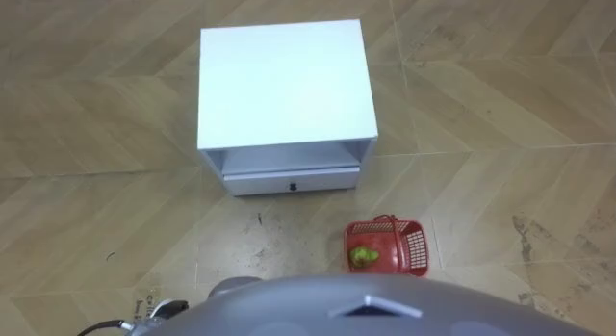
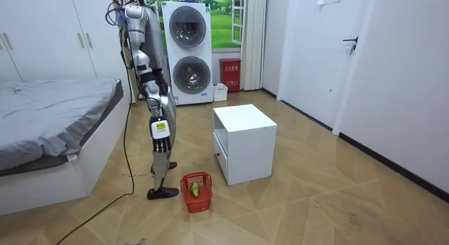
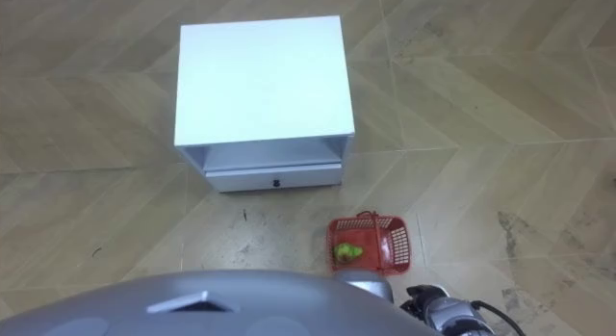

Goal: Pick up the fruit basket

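You are looking down from the robot's head at a herringbone wooden floor [image 1: 96, 182]. Straight ahead of you stands a low white cabinet [image 1: 284, 81] with a flat top. It has an open shelf and, under that, a shut drawer [image 1: 294, 184] with a small dark knob, both facing you.

The fruit basket [image 1: 416, 251] sits on the floor, nearer to you than the cabinet and off to your right. It is apart from the cabinet and just beside the robot's feet. The basket is red plastic lattice with a thin handle, standing upright, and it holds one green pear [image 1: 362, 256].

In the room view the robot stands upright between a grey bed [image 2: 49, 126] and the cabinet, facing the cabinet. Behind it are two stacked washing machines [image 2: 188, 55], a red box [image 2: 230, 73] and a white wardrobe [image 2: 42, 34]. A closed door [image 2: 351, 62] is on the room view's right.

Your right hand [image 2: 161, 133] hangs at the robot's side, well above the basket. It is fully open. Your left hand [image 1: 159, 307] peeks in at the lower left edge, and its state cannot be told.
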You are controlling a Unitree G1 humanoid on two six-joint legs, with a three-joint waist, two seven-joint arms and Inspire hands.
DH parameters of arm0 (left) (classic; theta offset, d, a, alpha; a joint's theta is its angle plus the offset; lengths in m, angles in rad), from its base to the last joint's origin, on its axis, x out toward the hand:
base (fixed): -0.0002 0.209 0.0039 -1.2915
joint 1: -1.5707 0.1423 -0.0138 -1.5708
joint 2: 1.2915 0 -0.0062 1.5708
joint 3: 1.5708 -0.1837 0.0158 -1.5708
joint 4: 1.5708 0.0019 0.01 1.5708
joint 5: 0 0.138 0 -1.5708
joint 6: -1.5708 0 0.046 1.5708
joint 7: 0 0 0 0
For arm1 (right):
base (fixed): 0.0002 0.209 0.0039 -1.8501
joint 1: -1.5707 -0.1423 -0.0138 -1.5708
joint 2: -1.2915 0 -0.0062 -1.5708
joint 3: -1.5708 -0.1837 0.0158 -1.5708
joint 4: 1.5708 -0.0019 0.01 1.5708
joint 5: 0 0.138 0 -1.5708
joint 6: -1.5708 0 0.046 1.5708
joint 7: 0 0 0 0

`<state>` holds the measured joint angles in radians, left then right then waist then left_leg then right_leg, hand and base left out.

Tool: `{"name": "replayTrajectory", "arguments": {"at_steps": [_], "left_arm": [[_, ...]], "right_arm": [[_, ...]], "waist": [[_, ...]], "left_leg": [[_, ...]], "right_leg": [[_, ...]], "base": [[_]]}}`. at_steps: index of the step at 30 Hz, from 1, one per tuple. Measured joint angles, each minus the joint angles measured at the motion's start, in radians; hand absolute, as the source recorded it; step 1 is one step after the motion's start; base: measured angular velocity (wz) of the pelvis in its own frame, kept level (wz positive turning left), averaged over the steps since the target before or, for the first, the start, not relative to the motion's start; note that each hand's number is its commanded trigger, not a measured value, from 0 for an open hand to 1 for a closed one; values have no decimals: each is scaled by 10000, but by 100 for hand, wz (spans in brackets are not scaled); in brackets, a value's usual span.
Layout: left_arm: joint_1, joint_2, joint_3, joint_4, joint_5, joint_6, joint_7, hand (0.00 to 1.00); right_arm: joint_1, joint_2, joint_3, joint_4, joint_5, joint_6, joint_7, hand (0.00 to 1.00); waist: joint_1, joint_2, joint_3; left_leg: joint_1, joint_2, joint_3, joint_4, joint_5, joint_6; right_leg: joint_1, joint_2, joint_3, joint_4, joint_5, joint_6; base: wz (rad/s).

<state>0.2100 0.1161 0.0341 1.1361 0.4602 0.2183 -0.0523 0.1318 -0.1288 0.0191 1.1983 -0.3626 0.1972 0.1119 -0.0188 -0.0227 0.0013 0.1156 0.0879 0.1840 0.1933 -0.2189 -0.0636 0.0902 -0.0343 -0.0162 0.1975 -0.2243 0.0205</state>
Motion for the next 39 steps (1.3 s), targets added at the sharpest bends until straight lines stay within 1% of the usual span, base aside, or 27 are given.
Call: {"name": "replayTrajectory", "arguments": {"at_steps": [7,10,14,25,29,31,34,35,36,37,38,39], "left_arm": [[1,0,1,0,-22,0,-7,0],[-5,16,5,1,-365,0,-9,0],[0,30,3,3,-371,-12,-6,0],[88,0,-28,29,-371,-31,27,0],[125,-107,-27,27,-373,16,24,0],[133,-124,-21,26,-367,22,15,0],[163,-118,9,27,-368,15,6,0],[163,-119,6,27,-368,10,-3,0],[135,-120,12,27,-389,-9,-33,0],[132,-122,19,28,-434,-51,-70,0],[108,-120,35,46,-482,-74,-84,0],[78,-121,31,64,-579,-92,-99,0]], "right_arm": [[-8,-1,-1,1,10,-20,-22,0],[-9,-10,3,20,125,-21,-26,0],[1,-35,4,74,366,-15,-6,0],[75,-35,185,76,381,8,-110,0],[132,-33,181,78,385,25,-110,0],[156,-15,158,73,375,26,-108,0],[146,14,154,72,361,15,-107,0],[143,13,154,72,366,14,-108,0],[137,-2,152,81,429,13,-101,0],[102,-23,148,93,429,20,-103,0],[78,-29,140,101,421,15,-108,0],[41,-31,39,109,439,13,-142,0]], "waist": [[10,13,3],[18,29,3],[14,48,4],[8,103,-1],[-21,100,-11],[-44,80,-17],[-35,53,-22],[-36,48,-30],[-32,5,-57],[-15,5,-60],[-16,12,-54],[-22,26,-40]], "left_leg": [[-4,0,-14,0,0,0],[-6,-1,-27,2,0,0],[-7,-1,-53,24,0,0],[-15,-16,-75,33,0,0],[-42,-99,-132,49,0,2],[-79,-152,-211,62,-2,7],[-120,-176,-219,125,-29,51],[-138,-184,-231,129,-29,52],[-148,-214,-240,132,-30,54],[-146,-252,-241,142,-39,72],[-157,-277,-241,178,-63,113],[-218,-325,-238,313,-153,245]], "right_leg": [[12,-2,-16,-16,0,-1],[13,-3,-27,-28,1,-1],[82,-3,-73,-95,3,-5],[126,-28,-149,-119,-2,0],[133,-121,-223,-91,-30,46],[132,-176,-288,-78,-44,70],[131,-228,-360,-55,-61,99],[131,-245,-405,-53,-66,105],[100,-276,-409,1,-76,118],[70,-322,-405,133,-93,139],[39,-351,-403,208,-130,161],[-49,-415,-392,416,-219,213]], "base": [[0],[0],[2],[1],[5],[9],[4],[8],[4],[0],[0],[3]]}}
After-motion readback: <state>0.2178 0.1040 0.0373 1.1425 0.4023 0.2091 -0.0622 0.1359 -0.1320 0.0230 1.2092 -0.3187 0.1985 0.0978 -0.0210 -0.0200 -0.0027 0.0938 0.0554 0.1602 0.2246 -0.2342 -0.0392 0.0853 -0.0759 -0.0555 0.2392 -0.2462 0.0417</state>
